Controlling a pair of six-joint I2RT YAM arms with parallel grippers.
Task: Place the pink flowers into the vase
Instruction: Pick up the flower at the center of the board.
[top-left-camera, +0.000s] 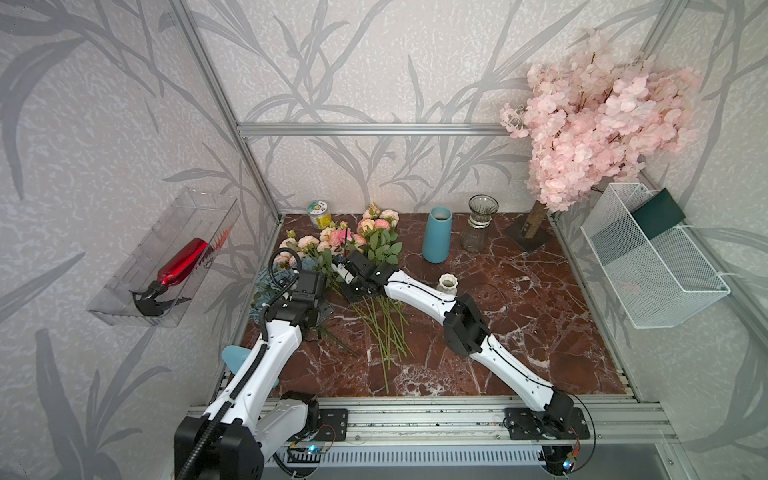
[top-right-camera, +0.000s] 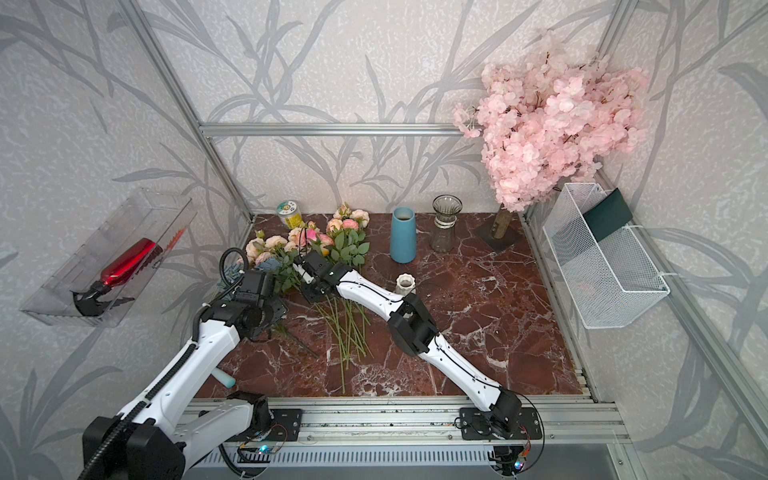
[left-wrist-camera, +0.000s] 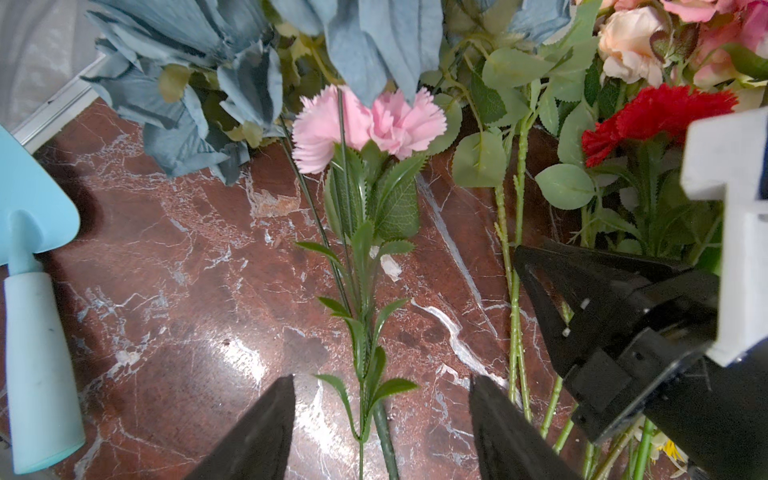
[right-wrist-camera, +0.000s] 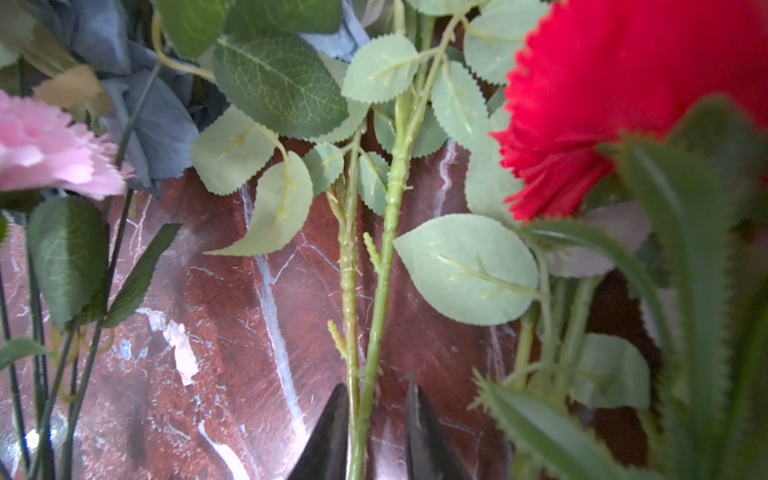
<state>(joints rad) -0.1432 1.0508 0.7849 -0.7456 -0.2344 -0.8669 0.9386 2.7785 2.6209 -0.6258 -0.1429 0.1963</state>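
Left end effector (left-wrist-camera: 382, 378) wide-open, astride pink carnation stem | right end effector (right-wrist-camera: 376, 382) astride pink flowers (right-wrist-camera: 392, 187), grip unclear

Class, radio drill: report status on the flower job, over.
Left hand open, astride pink carnation stem. Right hand open around two pale green stems. Pink flowers flat on table. Red flower crowds right hand.
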